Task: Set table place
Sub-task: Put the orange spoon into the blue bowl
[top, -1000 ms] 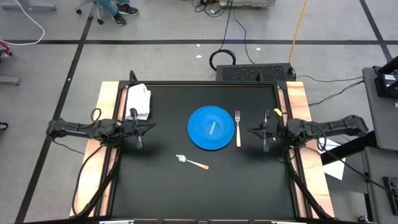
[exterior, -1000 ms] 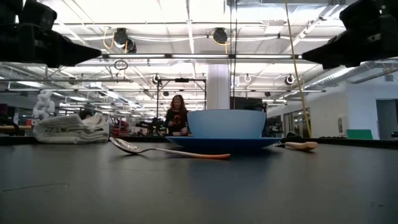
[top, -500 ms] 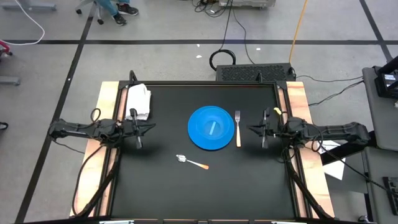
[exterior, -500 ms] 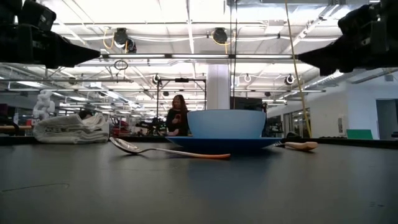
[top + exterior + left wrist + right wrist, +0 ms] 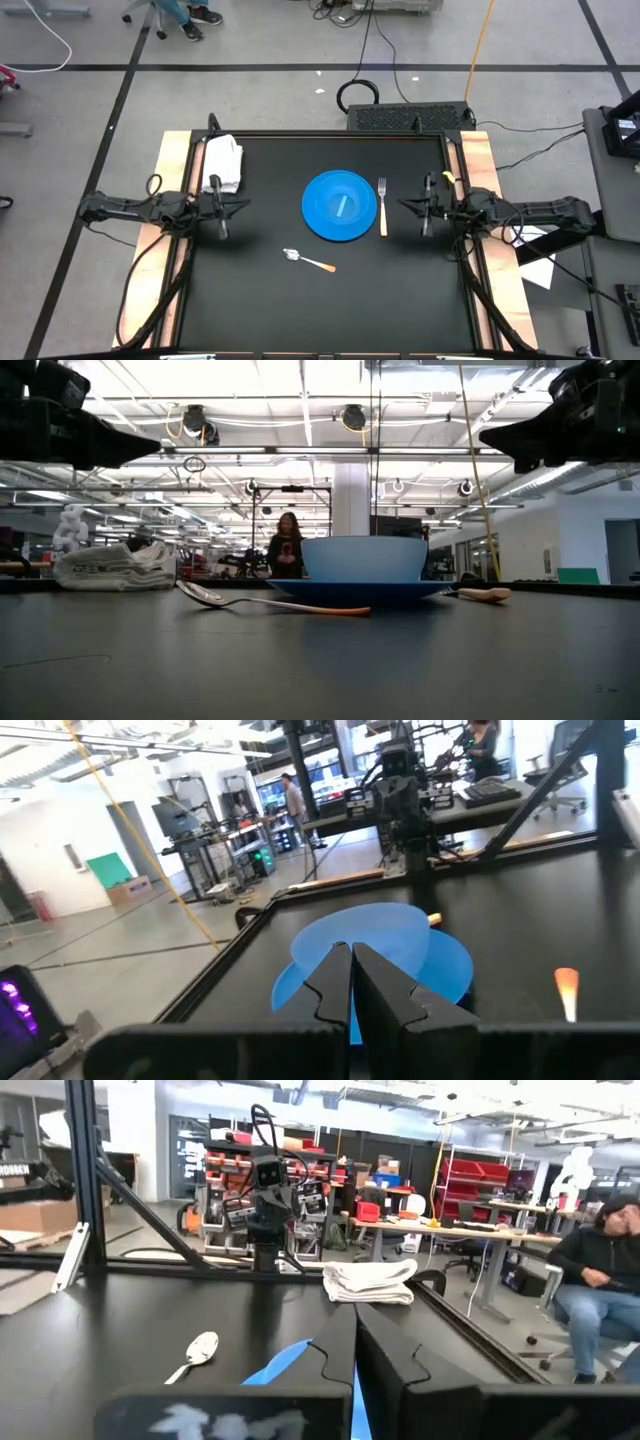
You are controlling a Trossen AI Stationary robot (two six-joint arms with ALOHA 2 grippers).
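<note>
1. Table [image 5: 260, 310]: black top, wooden strips down both sides, filling the middle of the floor.
2. Blue plate [image 5: 340, 206]: centre of the table, with a bowl [image 5: 363, 558] on it.
3. Fork [image 5: 382, 205]: just right of the plate.
4. Spoon [image 5: 308, 260]: in front of the plate, apart from it.
5. White cloth [image 5: 223, 164]: far left corner.
6. Left gripper [image 5: 240, 204]: at the left edge, above the surface, fingers pressed together, empty.
7. Right gripper [image 5: 404, 207]: near the fork, raised, fingers closed on nothing.
</note>
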